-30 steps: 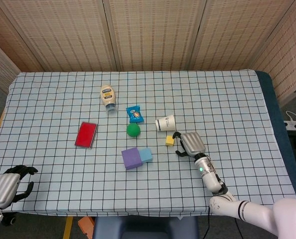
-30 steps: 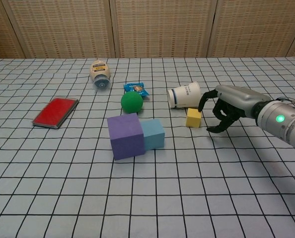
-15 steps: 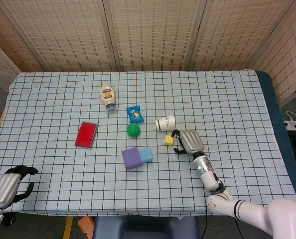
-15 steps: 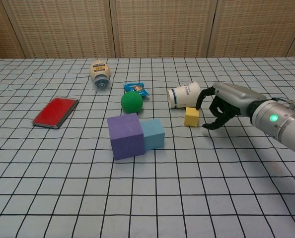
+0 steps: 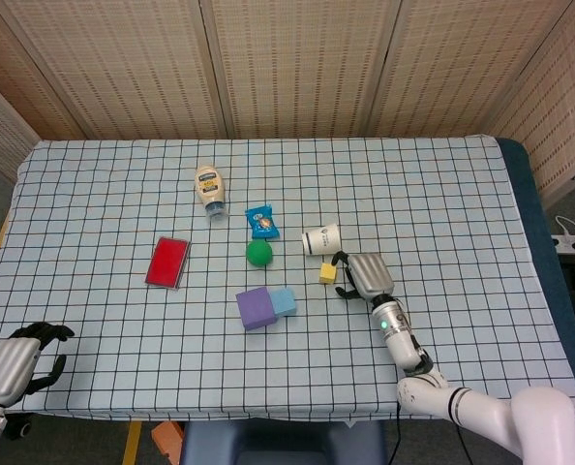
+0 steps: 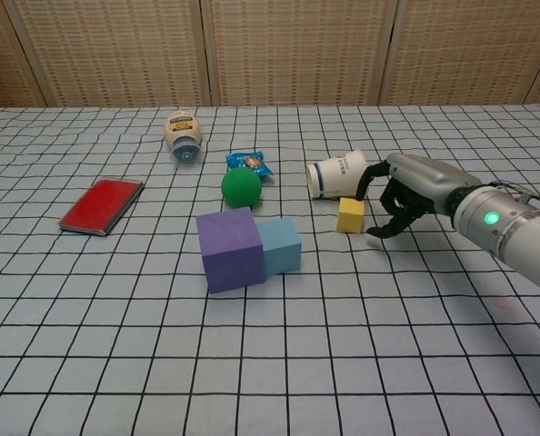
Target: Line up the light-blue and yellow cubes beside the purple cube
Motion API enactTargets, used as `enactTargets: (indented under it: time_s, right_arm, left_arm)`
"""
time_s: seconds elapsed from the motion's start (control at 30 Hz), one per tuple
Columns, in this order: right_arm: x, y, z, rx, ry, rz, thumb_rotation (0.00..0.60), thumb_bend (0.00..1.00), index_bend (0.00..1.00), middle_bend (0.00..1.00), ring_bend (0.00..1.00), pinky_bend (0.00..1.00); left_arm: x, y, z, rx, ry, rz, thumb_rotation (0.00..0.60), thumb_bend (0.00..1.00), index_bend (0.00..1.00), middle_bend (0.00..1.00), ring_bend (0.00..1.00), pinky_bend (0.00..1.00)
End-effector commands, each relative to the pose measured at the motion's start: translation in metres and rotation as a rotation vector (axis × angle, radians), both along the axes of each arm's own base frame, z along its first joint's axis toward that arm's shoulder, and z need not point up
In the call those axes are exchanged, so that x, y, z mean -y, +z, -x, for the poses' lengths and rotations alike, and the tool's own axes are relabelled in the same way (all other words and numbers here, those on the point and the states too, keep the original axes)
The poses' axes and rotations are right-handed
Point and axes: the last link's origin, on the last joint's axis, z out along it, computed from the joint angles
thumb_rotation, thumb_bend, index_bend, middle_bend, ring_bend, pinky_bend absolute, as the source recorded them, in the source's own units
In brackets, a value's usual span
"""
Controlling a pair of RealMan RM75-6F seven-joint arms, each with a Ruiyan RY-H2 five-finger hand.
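Reaching for the yellow cube [image 6: 351, 215], the right hand [image 6: 406, 193] has its fingers curled at the cube's right side but grasps nothing yet. That cube sits just off the fingertips, towards the purple cube [image 6: 231, 248]; the light-blue cube [image 6: 280, 245] already touches the purple one. It looks small, light and stiff, so opposite flat faces suit a pinch. A tipped paper cup [image 6: 336, 173] crowds it just behind; open cloth lies between hand and row. The left hand [image 5: 21, 360], curled and empty, rests at the table's near edge
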Motion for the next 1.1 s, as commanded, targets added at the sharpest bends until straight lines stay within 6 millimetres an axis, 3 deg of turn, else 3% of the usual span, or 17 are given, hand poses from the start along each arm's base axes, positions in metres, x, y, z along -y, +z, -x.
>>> enactTargets:
  time_s: [0.03, 0.57, 1.1]
  right_arm:
    - [0.0006, -0.0018, -0.0002, 0.004, -0.003, -0.005, 0.600, 0.13, 0.41, 0.86, 0.90, 1.00]
    - [0.0003, -0.0009, -0.0013, 0.047, 0.009, 0.021, 0.600, 0.13, 0.59, 0.87, 0.92, 1.00]
    - [-0.0009, -0.0027, -0.0015, 0.055, 0.016, 0.007, 0.600, 0.13, 0.55, 0.87, 0.92, 1.00]
  left_arm:
    - [0.0000, 0.0003, 0.0000, 0.001, 0.000, -0.002, 0.600, 0.49, 0.36, 0.38, 0.24, 0.30]
    - [-0.0002, -0.0007, 0.0003, -0.001, 0.003, 0.003, 0.600, 0.49, 0.36, 0.38, 0.24, 0.30]
    - [-0.0001, -0.0006, 0.0003, 0.000, 0.004, 0.004, 0.600, 0.49, 0.36, 0.38, 0.24, 0.30]
